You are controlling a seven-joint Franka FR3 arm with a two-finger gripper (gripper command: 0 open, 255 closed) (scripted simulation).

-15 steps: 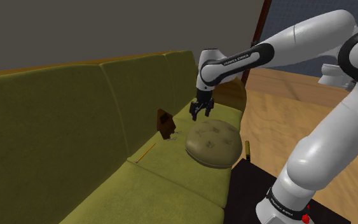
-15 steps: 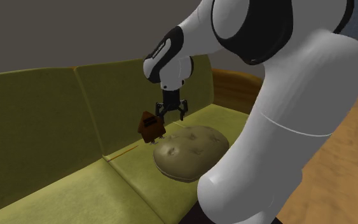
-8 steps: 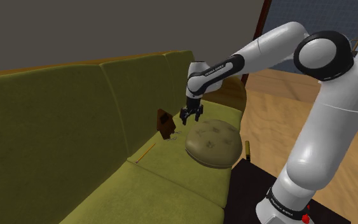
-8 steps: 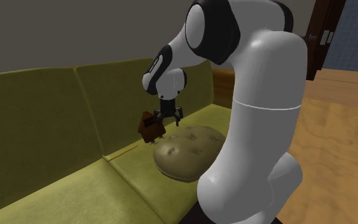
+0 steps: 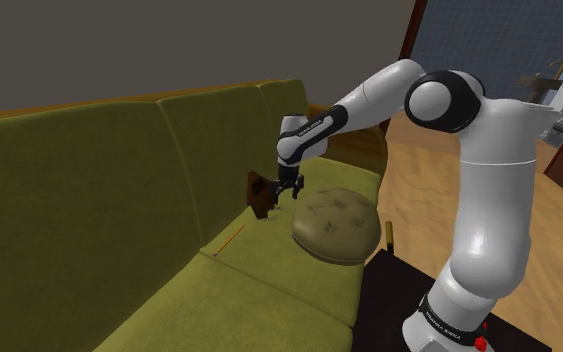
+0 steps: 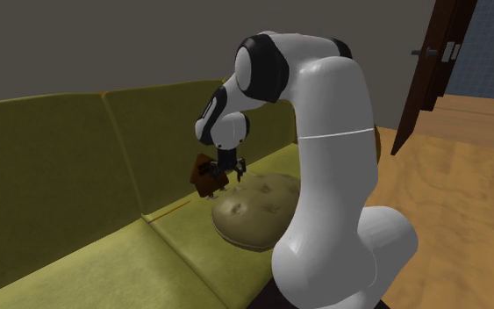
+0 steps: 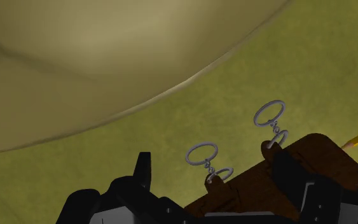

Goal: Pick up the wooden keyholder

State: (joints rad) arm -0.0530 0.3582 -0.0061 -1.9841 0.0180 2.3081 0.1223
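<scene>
Two fingers (image 7: 143, 170) of the pincer (image 7: 217, 167) stand apart over the brown keyholder (image 7: 330, 153).

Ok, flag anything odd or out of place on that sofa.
A brown keyholder sits on the sofa seat near the backrest, and a yellow pencil lies on the seat nearby. Both look misplaced on a sofa.

The keyholder (image 5: 260, 193) is smooth, dark brown wood; its two rings (image 7: 201, 153) look like thin grey metal. The sofa (image 5: 89, 200) is matt olive cloth, and the cushion (image 5: 337, 225) is matt, dimpled tan fabric. The floor (image 5: 419, 190) at the shoulder view's right is lightly sheened wood. The arm (image 5: 494, 200) is glossy white, the gripper (image 5: 289, 188) matt black.
</scene>
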